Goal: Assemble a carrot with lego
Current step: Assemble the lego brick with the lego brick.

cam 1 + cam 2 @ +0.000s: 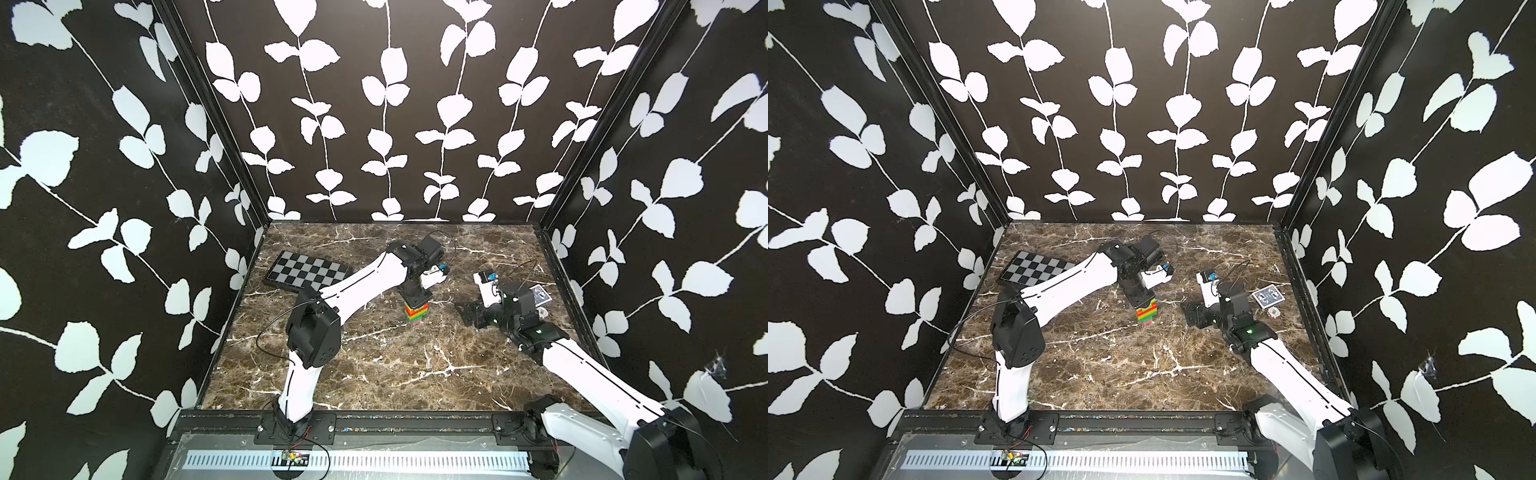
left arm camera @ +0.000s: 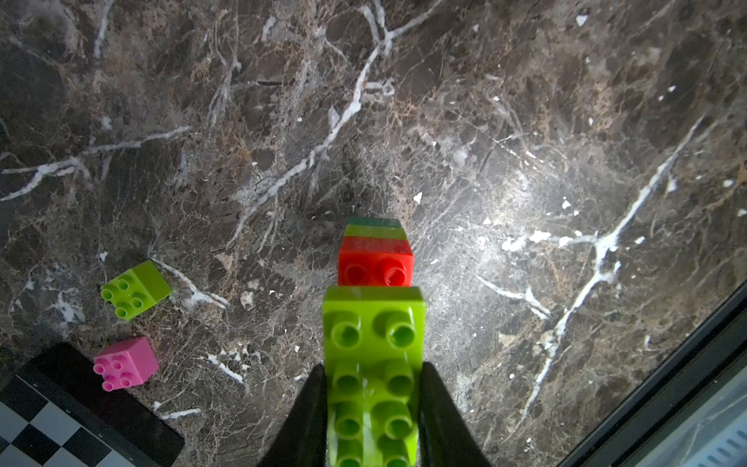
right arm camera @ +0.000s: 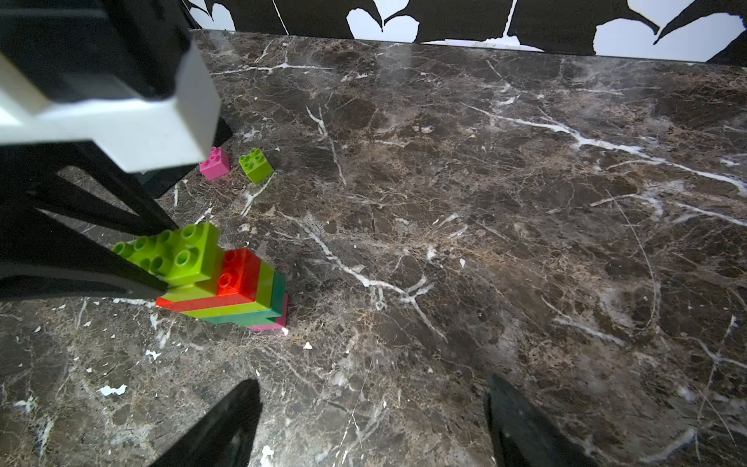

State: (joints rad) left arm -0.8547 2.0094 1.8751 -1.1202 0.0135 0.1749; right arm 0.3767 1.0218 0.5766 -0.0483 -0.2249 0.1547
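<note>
Marble tabletop (image 1: pixel 374 374) lay open toward its near edge. At mid-table the left gripper (image 2: pixel 374 366) clamped the upright carrot (image 1: pixel 415 313); the right gripper (image 3: pixel 371 380) stood wide, empty, well apart. A lime brick (image 2: pixel 135 290) and pink brick (image 2: pixel 125 364) lay near the checkered board (image 1: pixel 305 270) corner.

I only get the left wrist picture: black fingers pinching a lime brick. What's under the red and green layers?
Observer: A pink brick, the bottom of the carrot, resting on the table.
Operator: What's the other arm doing?
Observer: The right arm's fingers stand open, empty, apart from the carrot.
Operator: Anything else around?
Observer: A blue card pack lies on the table's right side.
</note>
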